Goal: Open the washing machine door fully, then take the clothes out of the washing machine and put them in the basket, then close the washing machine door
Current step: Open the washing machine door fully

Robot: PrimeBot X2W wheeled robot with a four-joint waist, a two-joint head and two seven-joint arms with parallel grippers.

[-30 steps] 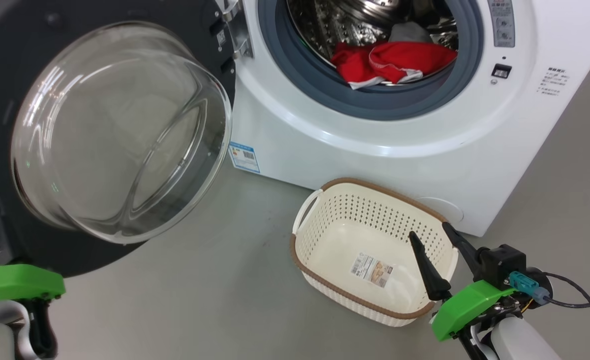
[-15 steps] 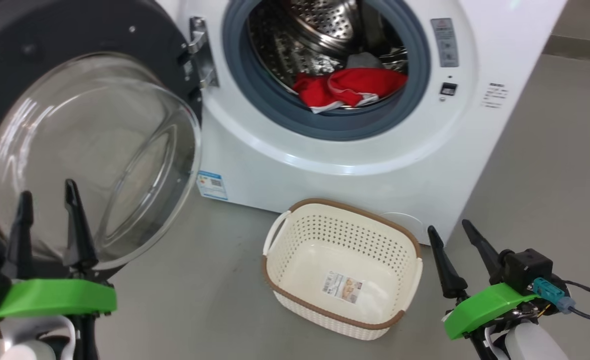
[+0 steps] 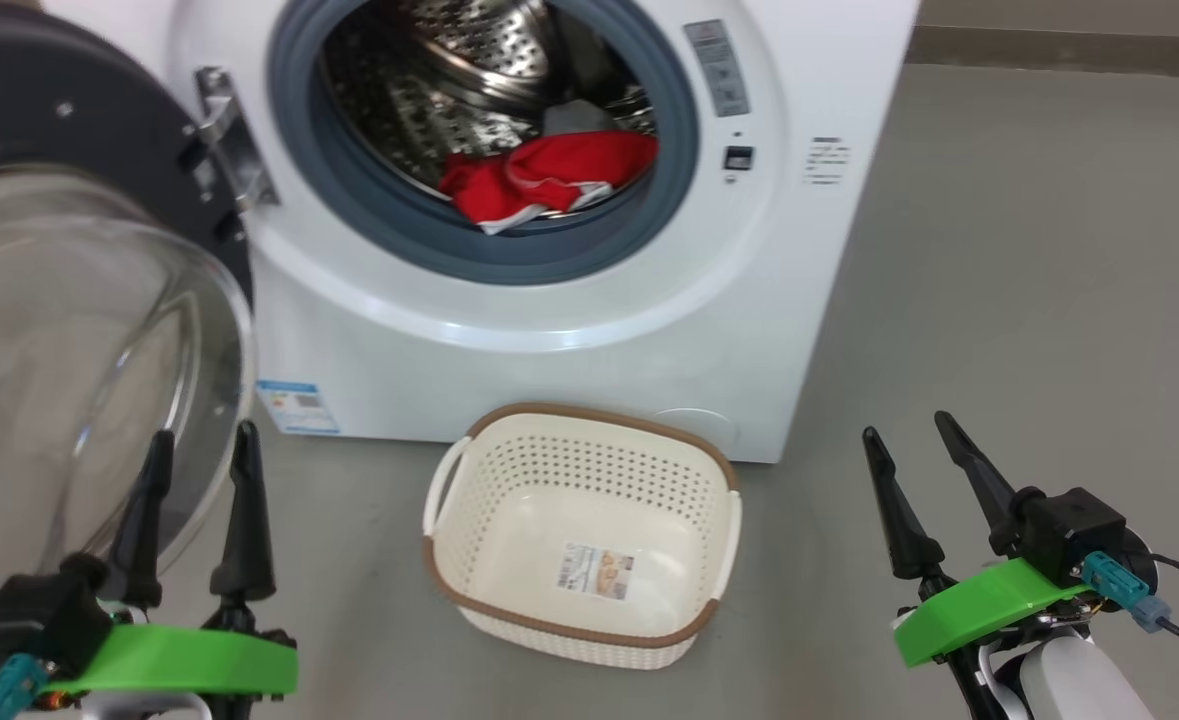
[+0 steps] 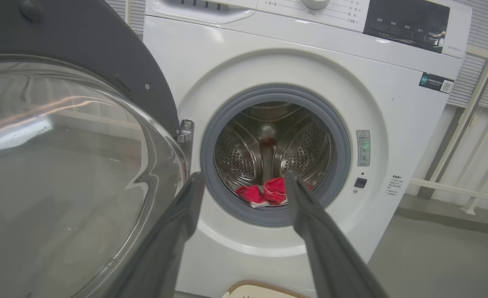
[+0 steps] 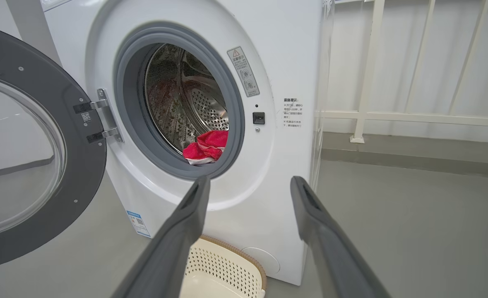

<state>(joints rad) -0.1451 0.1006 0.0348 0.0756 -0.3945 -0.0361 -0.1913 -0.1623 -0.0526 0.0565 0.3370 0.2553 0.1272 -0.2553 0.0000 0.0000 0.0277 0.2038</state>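
The white washing machine (image 3: pixel 569 330) (image 4: pixel 393 124) (image 5: pixel 285 165) stands ahead with its door (image 3: pixel 69 330) (image 4: pixel 61 165) (image 5: pixel 28 165) swung wide open to the left. Red clothes (image 3: pixel 539 180) (image 4: pixel 264 192) (image 5: pixel 206 147) with white trim lie at the drum's front; a grey piece rests behind them. The cream basket (image 3: pixel 579 530) (image 5: pixel 223 269) sits on the floor before the machine, with nothing but its paper label inside. My left gripper (image 3: pixel 199 440) is open, low at the left, in front of the door glass, holding nothing. Right of the basket, my right gripper (image 3: pixel 904 425) is open over the floor.
Grey floor (image 3: pixel 1029 250) spreads to the right of the machine. A white railing (image 5: pixel 413 118) runs along the wall behind and to the right. The open door takes up the space at the left.
The head camera has swung, shifting the machine and basket leftward in the picture. My left gripper has opened wide. The right gripper is no longer over the basket.
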